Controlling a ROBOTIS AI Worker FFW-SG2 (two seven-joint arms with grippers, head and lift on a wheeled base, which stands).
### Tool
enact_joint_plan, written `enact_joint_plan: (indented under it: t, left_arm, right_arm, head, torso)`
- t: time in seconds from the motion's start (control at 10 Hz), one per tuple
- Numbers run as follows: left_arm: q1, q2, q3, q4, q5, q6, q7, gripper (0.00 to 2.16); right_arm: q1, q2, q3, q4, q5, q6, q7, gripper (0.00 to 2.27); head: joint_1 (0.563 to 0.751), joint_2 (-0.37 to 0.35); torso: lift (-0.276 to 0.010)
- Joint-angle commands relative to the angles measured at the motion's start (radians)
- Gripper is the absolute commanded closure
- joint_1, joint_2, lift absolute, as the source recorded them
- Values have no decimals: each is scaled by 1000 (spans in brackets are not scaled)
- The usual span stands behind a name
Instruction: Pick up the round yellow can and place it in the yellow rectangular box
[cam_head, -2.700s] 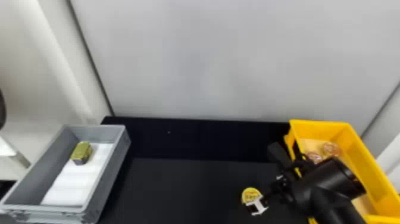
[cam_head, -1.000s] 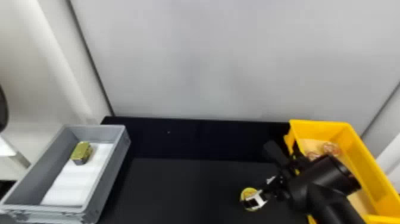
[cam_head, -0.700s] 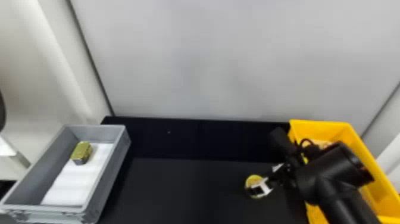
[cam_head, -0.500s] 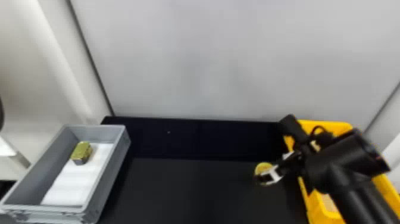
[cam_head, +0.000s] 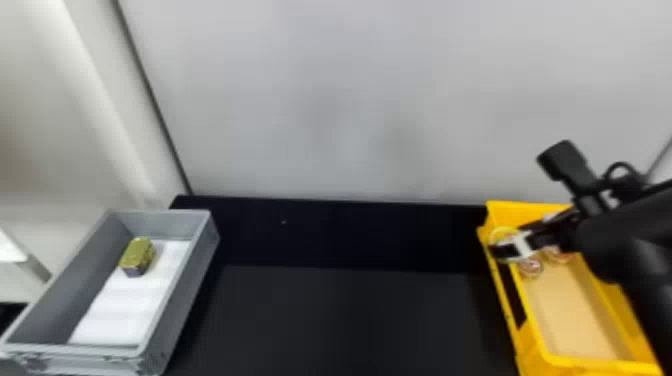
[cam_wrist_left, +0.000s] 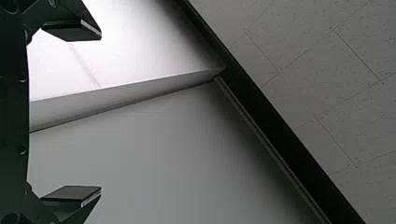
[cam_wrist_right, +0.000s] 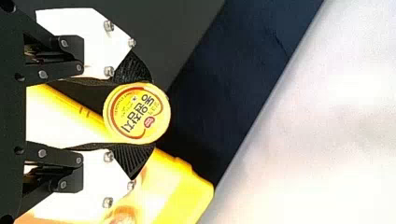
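- Evidently, the right gripper (cam_head: 507, 246) has hold of the round yellow can (cam_wrist_right: 136, 113), its 2 fingers pressed against opposite sides, as the right wrist view shows.
- In the head view, that can appears over the far left corner of the yellow rectangular box (cam_head: 525, 209); I cannot tell how high above the box's bottom it is.
- In the right wrist view, the can's printed round face is turned toward the camera.
- The right arm (cam_head: 635, 250) reaches across the box from its right side.
- In the far part of the box are 2 small round reddish items (cam_head: 531, 268), too blurred to name further.
- Left of the box, well apart from it, stands a gray crate (cam_head: 184, 295) with a white liner (cam_head: 107, 310) and 1 gold-green rectangular can (cam_head: 136, 254).
- Black tabletop (cam_head: 350, 320) lies between the box and that crate.
- Behind the box is a pale wall (cam_head: 325, 100).
- The left gripper (cam_wrist_left: 101, 112) has its 2 fingers wide apart, gripping nothing; where it is relative to the box, I cannot tell.
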Motion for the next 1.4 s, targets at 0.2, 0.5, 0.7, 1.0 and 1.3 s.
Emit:
enact_joint_plan:
  t: [0.2,0.5,0.7,1.0,1.3]
  left_arm:
    - [-6,9,-7,-1,-6,19,-1,114]
    - [-24,13,-17,-3,-11,27,-4,114]
    - [-25,13,-17,-4,-11,28,-7,114]
    - [-30,16,-22,-4,-12,25,-7,114]
    - [-29,19,-20,-4,-12,19,-7,114]
  right_arm:
    - [39,-54,-143,-45,56,23,12,702]
    - [91,-54,-216,-15,66,3,3,702]
    - [101,-45,-285,60,62,-57,-11,702]
    - [78,-27,-362,250,-95,-150,-181,702]
    - [24,-36,-368,414,-276,-192,-331,702]
  head:
    - [663,54]
    - [663,54]
    - [663,54]
    - [663,54]
    - [663,54]
  torso:
    - [-10]
    - [-10]
    - [-10]
    - [-10]
    - [-10]
